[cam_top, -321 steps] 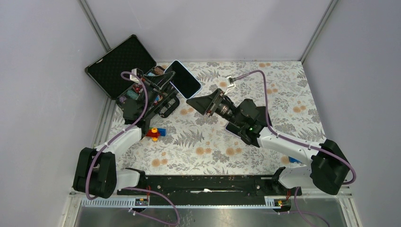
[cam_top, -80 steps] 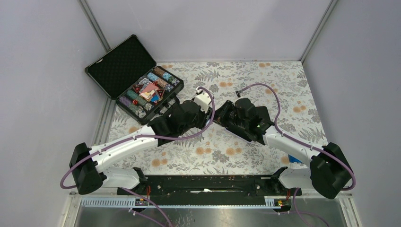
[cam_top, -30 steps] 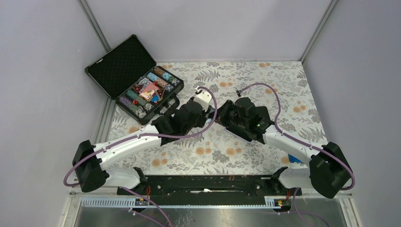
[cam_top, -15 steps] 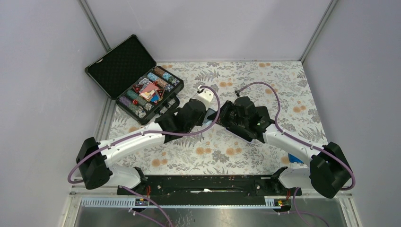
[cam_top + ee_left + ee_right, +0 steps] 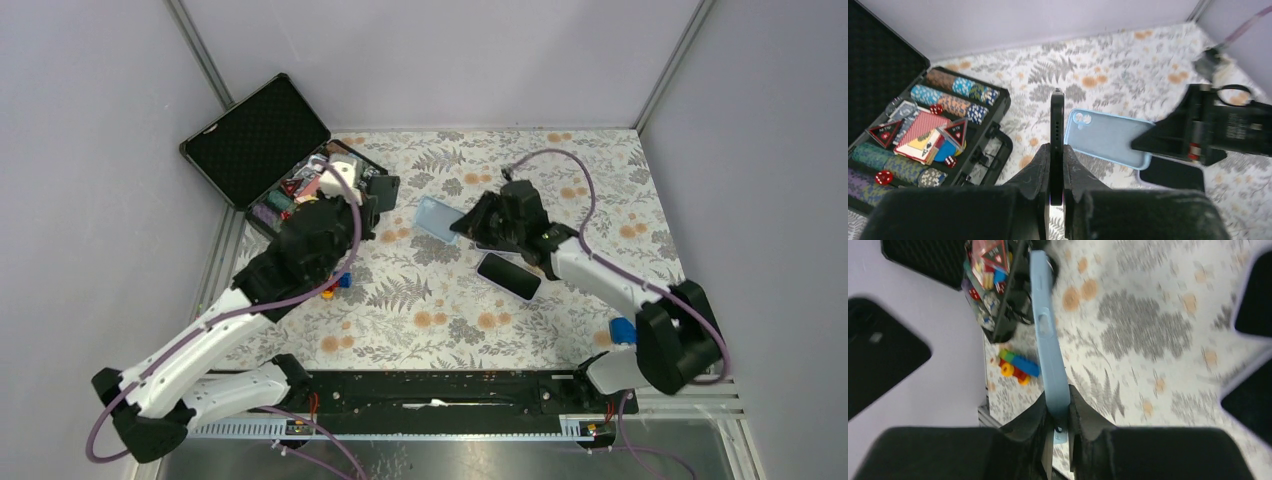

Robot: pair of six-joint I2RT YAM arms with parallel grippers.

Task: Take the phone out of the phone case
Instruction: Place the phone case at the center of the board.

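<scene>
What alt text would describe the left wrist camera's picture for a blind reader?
The left jaws clamp a black phone edge-on; beyond it the right jaws hold a light blue phone case above a floral tablecloth. An open poker-chip case sits left.

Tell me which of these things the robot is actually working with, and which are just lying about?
In the job: phone, clamped in the left end effector; light-blue phone case, clamped in the right end effector.
Lying about: open poker chip case; toy blocks; flat black device.
</scene>
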